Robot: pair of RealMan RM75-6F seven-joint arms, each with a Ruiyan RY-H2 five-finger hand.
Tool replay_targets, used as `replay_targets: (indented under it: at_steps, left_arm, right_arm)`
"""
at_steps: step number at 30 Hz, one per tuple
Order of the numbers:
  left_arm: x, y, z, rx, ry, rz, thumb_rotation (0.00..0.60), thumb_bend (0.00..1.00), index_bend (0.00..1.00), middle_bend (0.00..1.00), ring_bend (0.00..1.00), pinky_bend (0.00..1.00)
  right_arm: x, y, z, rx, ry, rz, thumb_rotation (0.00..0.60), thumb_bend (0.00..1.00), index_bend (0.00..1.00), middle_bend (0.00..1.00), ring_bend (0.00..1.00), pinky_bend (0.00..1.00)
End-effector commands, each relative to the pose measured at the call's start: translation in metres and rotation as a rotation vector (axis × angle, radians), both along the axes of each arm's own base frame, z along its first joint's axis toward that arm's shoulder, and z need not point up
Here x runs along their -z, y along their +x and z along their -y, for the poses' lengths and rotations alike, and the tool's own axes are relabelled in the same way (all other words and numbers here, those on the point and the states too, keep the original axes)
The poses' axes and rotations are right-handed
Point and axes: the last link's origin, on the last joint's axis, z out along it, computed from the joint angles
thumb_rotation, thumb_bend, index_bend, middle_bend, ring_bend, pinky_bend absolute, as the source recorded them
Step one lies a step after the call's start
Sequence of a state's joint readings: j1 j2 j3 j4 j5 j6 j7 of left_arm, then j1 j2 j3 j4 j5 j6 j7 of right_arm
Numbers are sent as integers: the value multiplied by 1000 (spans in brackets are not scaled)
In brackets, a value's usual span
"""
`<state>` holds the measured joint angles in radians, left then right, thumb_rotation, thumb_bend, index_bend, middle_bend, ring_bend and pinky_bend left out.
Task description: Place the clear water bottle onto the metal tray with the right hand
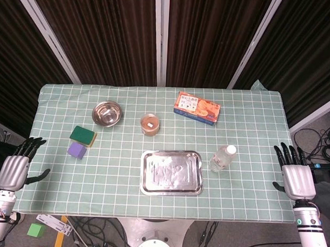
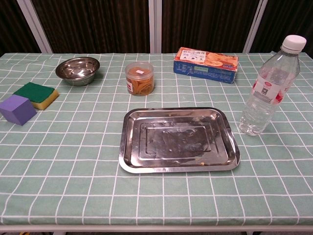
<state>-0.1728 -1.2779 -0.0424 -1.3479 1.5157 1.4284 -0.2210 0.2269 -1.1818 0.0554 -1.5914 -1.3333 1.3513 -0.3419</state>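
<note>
Covering the table (image 1: 249, 202) is a green checked cloth, with the metal tray (image 2: 128, 147) near its front edge. Just right of the tray, apart from it, the clear water bottle (image 2: 268, 90) stands upright. Right hand (image 1: 297, 177) and left hand (image 1: 14, 170) hang at the table's sides, fingers extended and slightly apart, holding nothing.

The clear water bottle (image 1: 223, 158) stands upright on the checked table (image 1: 251, 126), just right of the metal tray (image 1: 171, 172) and apart from it. Far of the tray sit a small jar (image 1: 150, 124), a steel bowl (image 1: 107, 113) and a snack box (image 1: 196, 108). At left lie a sponge (image 1: 82, 135) and purple block (image 1: 77, 149). The left hand (image 1: 14, 170) and right hand (image 1: 297, 178) hover off the table's sides, fingers spread, holding nothing
</note>
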Motion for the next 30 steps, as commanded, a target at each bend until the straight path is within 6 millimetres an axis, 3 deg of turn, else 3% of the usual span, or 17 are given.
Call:
replay_targets:
  at_steps: [1, 10, 13, 17, 22, 24, 30]
  left_arm:
    - [0, 0, 0, 0, -1, 1, 561, 257, 185, 207, 110, 193]
    - [-2, 6, 2, 15, -5, -3, 560, 257, 185, 207, 110, 193]
    - [-3, 6, 0, 13, -4, -2, 561, 257, 185, 207, 110, 193]
    - [-3, 5, 0, 4, -4, 0, 561, 258, 185, 207, 109, 193]
    - [-1, 1, 1, 0, -10, -2, 562, 257, 185, 207, 110, 193]
    - [0, 1, 0, 3, -14, -4, 562, 257, 185, 207, 109, 193]
    - [0, 0, -3, 9, -13, -10, 564, 257, 185, 207, 109, 193]
  right_arm:
    - [1, 0, 0, 1, 2, 2, 600, 0, 0, 0, 0, 0]
    - [0, -1, 1, 28, 6, 122, 600, 0, 0, 0, 0, 0]
    - [9, 3, 5, 49, 42, 419, 600, 0, 0, 4, 0, 0]
    - [25, 7, 8, 78, 109, 1028, 600, 0, 0, 6, 0, 0]
    - [37, 1, 16, 85, 105, 1468, 600, 0, 0, 45, 0, 0]
    - [43, -2, 22, 106, 131, 1543, 600, 0, 0, 51, 0, 0]
    - [75, 0, 38, 122, 219, 1503, 600, 0, 0, 50, 0, 0]
